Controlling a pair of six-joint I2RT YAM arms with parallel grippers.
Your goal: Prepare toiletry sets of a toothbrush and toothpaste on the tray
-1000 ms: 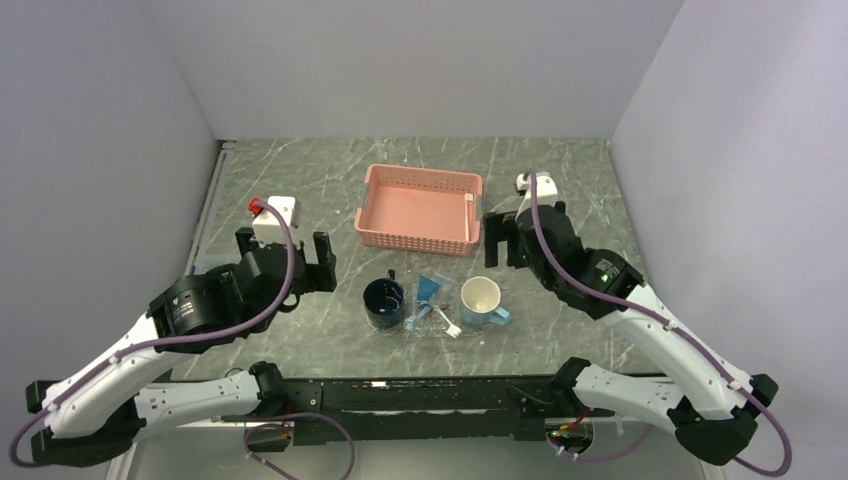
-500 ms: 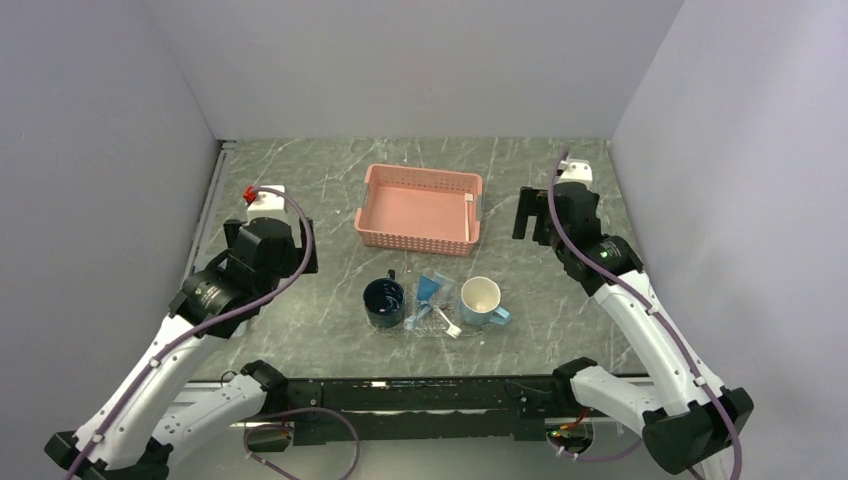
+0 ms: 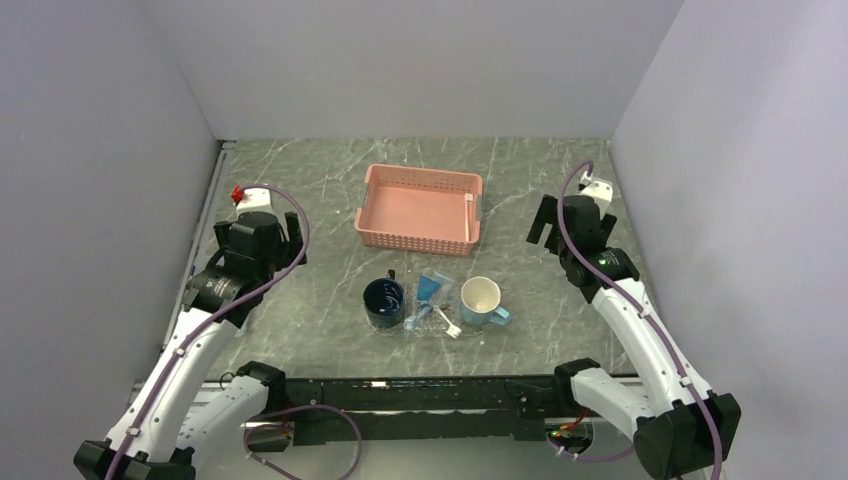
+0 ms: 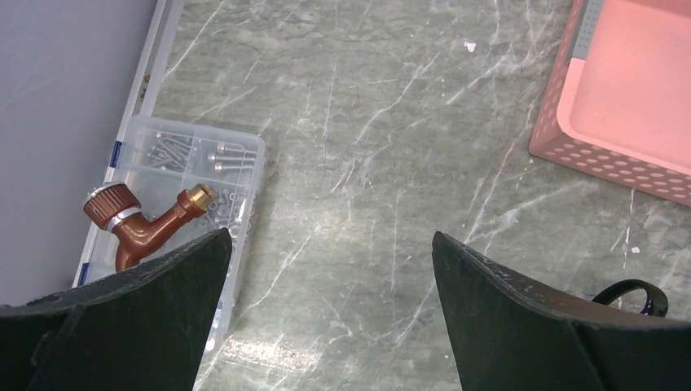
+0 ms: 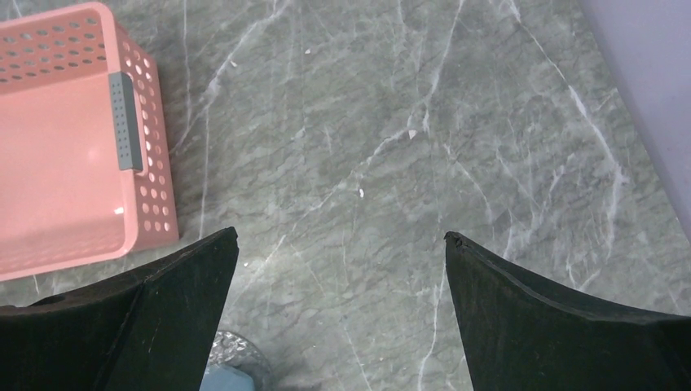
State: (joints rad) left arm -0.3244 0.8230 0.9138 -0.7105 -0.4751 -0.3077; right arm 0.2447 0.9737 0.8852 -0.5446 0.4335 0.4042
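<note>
I am viewing the flat clear plastic tray (image 3: 412,322), lying near-centre on the grey marbled surface (image 3: 320,190) under a dark blue mug (image 3: 384,302) and a pale blue mug (image 3: 482,300). It is carrying a small blue toothpaste tube (image 3: 428,290) and a slim white toothbrush (image 3: 447,322), seemingly one set. Left hand (image 4: 331,235) and right hand (image 5: 341,234) are hanging wide open and empty, well apart, probably keeping the tray unobstructed. Only the left wrist view is showing a clear screw box (image 4: 187,175).

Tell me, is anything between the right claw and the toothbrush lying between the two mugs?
Yes: the pale blue mug stands on the tray, about on the straight line from the open right claw to the toothbrush. From above, nothing covers it.
</note>
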